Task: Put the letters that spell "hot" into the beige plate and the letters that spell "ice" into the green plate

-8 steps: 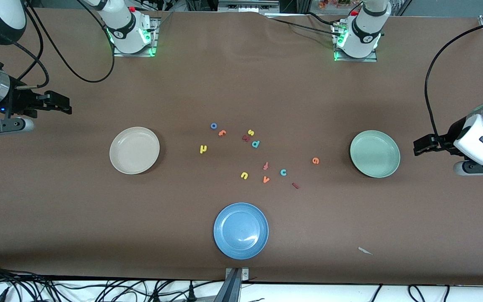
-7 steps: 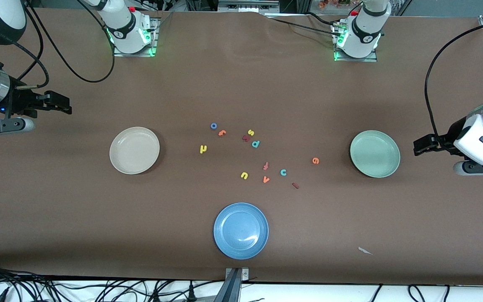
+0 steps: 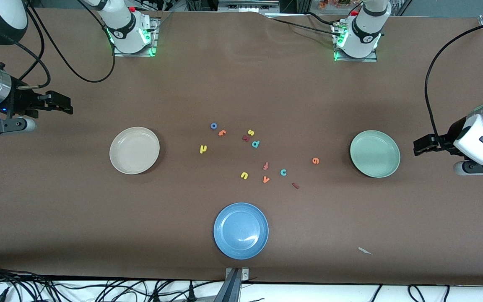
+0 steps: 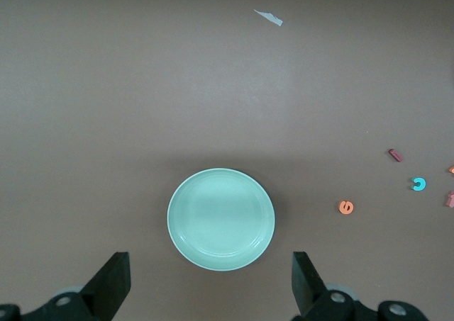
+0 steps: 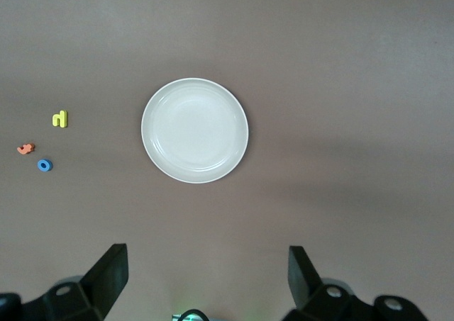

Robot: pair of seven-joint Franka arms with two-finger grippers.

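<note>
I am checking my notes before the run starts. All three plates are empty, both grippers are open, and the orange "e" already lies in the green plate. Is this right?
Not quite. The orange "e" is not in the green plate; it lies on the table beside it, toward the other letters, as the front view and left wrist view show. The rest holds: the plates are empty, and the left gripper and right gripper are open.

From my station I could read no printed labels or brands, only the foam letters lying on the brown table (image 3: pixel 350 235) themselves: a blue "o" (image 3: pixel 214 126), an orange "t" (image 3: pixel 222 133), a yellow "h" (image 3: pixel 203 149), a yellow "s" (image 3: pixel 250 132) and a teal "p" (image 3: pixel 255 144). Nearer the front camera lay a reddish "f" (image 3: pixel 266 166), a yellow "u" (image 3: pixel 244 175), an orange "v" (image 3: pixel 266 180), a teal "c" (image 3: pixel 283 172), an orange "e" (image 3: pixel 315 160) and a dark red "i" (image 3: pixel 295 185).
</note>
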